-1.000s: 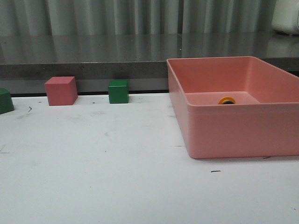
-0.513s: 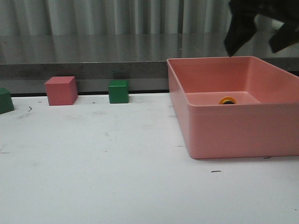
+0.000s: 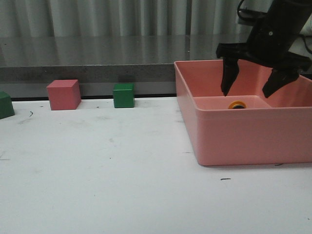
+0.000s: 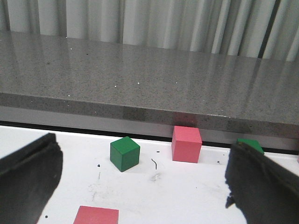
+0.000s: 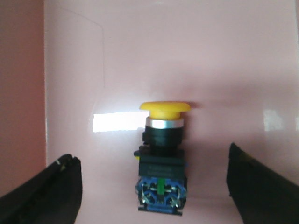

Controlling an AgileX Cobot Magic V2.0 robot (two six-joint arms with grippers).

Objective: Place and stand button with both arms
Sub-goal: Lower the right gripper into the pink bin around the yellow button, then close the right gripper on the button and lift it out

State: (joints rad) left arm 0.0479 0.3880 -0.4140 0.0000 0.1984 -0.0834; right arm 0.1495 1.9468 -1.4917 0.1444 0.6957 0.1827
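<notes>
The button point(image 5: 161, 156) lies on its side on the floor of the pink bin point(image 3: 243, 141), toward the bin's back half. In the front view only its yellow cap point(image 3: 237, 105) and part of the black body show above the bin's front wall. In the right wrist view the whole part is visible: yellow cap, silver collar, black body, bluish base, in that order along its long axis. That axis runs lengthwise down the gap between the two fingers, so the finger pads face the flat sides of the body rather than the cap and base ends.

The right gripper point(image 3: 251, 87) hangs inside the bin, directly above the button. Its jaws are spread wide, one finger point(image 3: 229, 78) to each side of the cap, and neither touches the button or the bin walls as far as the views show. Judged from this, a straight descent would bring the fingers down astride the black body, and closing would grip it across its width.

The left gripper point(image 4: 140, 186) is not visible in the front view. Its own wrist view shows both fingers wide apart, holding nothing, over the white table point(image 3: 107, 185) well away from the bin, facing a green cube point(image 4: 124, 153) and a pink cube point(image 4: 187, 144). The right arm is clearly the nearer one for the pick.
</notes>
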